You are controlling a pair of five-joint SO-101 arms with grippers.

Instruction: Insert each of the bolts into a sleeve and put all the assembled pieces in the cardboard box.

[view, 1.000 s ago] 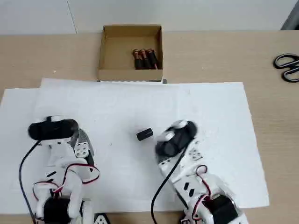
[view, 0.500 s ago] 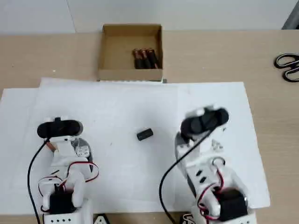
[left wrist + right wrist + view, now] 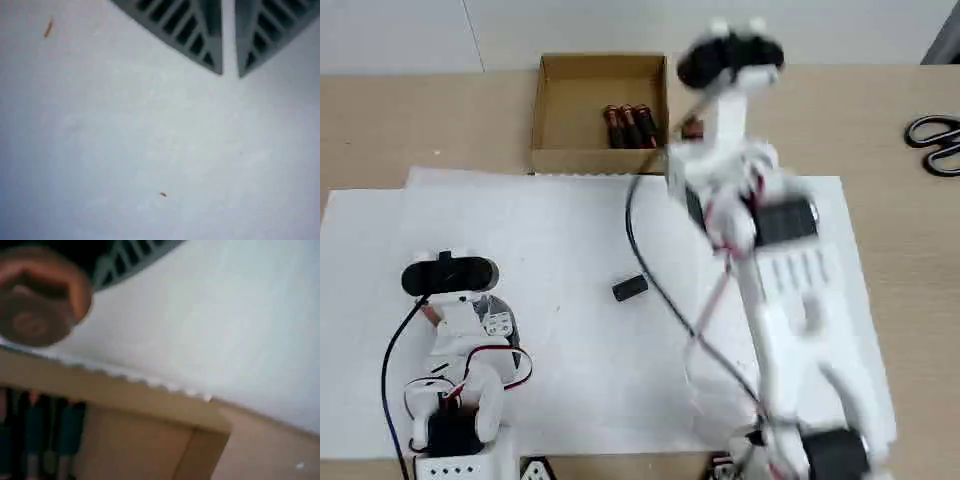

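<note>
Since the battery (image 3: 35, 315) looks small, stiff and slick, grip it mid-body; your right claw (image 3: 691, 131) clamps it at the box's (image 3: 545, 110) near right corner, left claw (image 3: 229, 70) all but shut, empty.

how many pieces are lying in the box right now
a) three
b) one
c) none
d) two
a: three pieces lie side by side against the right side of the box.
</note>
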